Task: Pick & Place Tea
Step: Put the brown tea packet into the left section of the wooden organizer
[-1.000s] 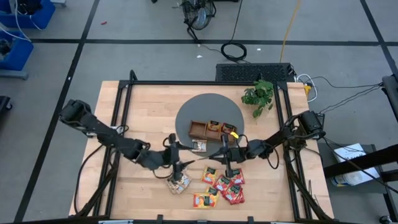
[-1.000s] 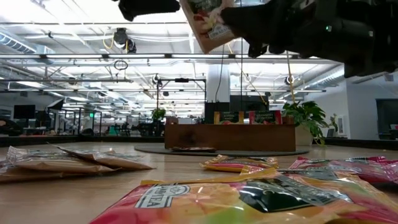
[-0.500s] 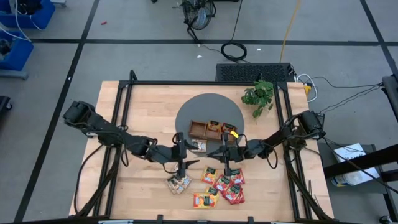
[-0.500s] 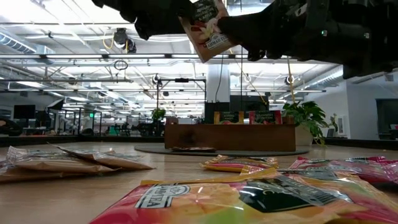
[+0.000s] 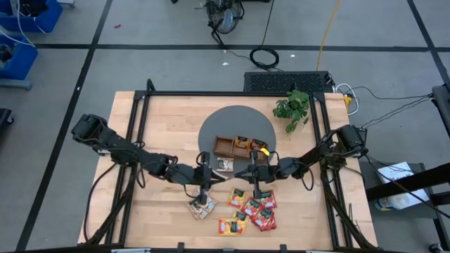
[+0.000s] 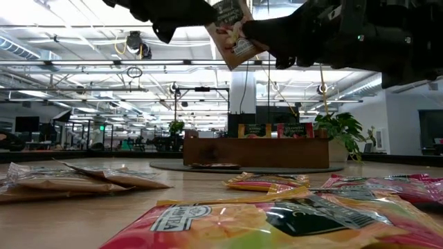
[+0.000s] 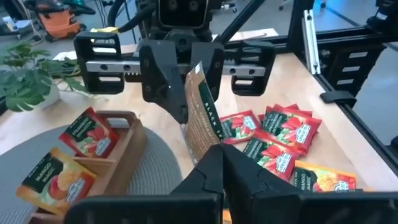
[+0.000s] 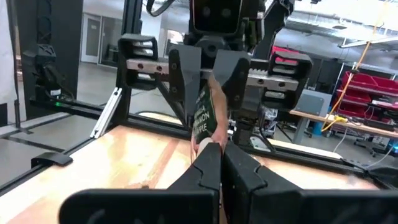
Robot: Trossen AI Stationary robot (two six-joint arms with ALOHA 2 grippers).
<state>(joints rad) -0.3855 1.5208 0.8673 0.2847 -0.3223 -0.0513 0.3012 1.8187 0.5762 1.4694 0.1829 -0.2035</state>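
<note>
Beige sachet [image 7: 203,118], seemingly, now between the left gripper's newly closed jaws and the right's already closed ones.

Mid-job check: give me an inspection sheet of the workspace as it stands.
Surface: wooden table with a grey round mat.
Job's things: one sachet held in the air between both arms; loose sachets on the table; tray on the mat, holding some.
Clutter: plant at the far right.
End effectors: left end effector and right end effector both shut on the sachet.
Cables: coil on the floor.
Surroundings: open workshop.
</note>
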